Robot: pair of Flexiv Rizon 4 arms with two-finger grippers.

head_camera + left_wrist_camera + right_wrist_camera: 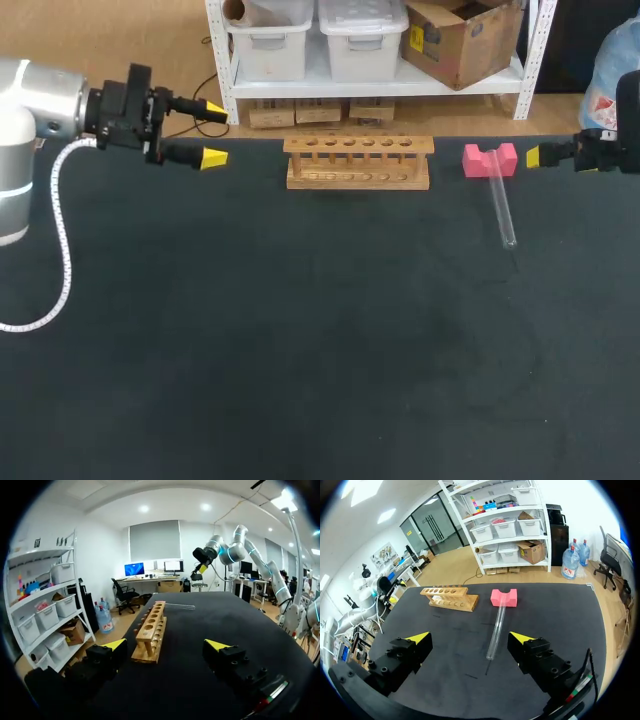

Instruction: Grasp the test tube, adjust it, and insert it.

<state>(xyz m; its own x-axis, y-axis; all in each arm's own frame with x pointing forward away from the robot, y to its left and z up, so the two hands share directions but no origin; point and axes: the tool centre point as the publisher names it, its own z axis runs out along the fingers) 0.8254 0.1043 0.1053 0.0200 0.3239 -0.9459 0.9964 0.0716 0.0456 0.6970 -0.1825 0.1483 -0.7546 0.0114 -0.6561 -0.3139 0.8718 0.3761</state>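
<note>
- Right gripper point(470, 639): fingers spread wide, nothing between them, touching nothing. It hangs above the table point(300, 350) at its right edge.
- Tube point(496, 630): clear glass, lying on the table ahead of the right gripper and roughly in line with the gap between its fingers. Far end is at the pink block point(504, 597) and seems propped in its notch. Near end points back toward the gripper.
- Rack point(358, 162): wooden, at the far edge of the table just beside the block and apart from the tube. The top holes look empty.
- Left gripper point(166, 644): also wide open and empty, touching nothing. It sits at the far left of the table, with the rack ahead of it and a little to one side.
- Step, as I judge it: the very start, grasp not yet made. The tube lies free and neither arm is in contact.
- Next move, my reading: the right arm is the nearer one.
  - It needs to drop over the tube with one finger on each side, across the tube's length, and close gently.
  - Smooth round glass may roll or slip, so a grip away from the propped end looks safer.
  - Turning it upright and the rack hole come after.
</note>
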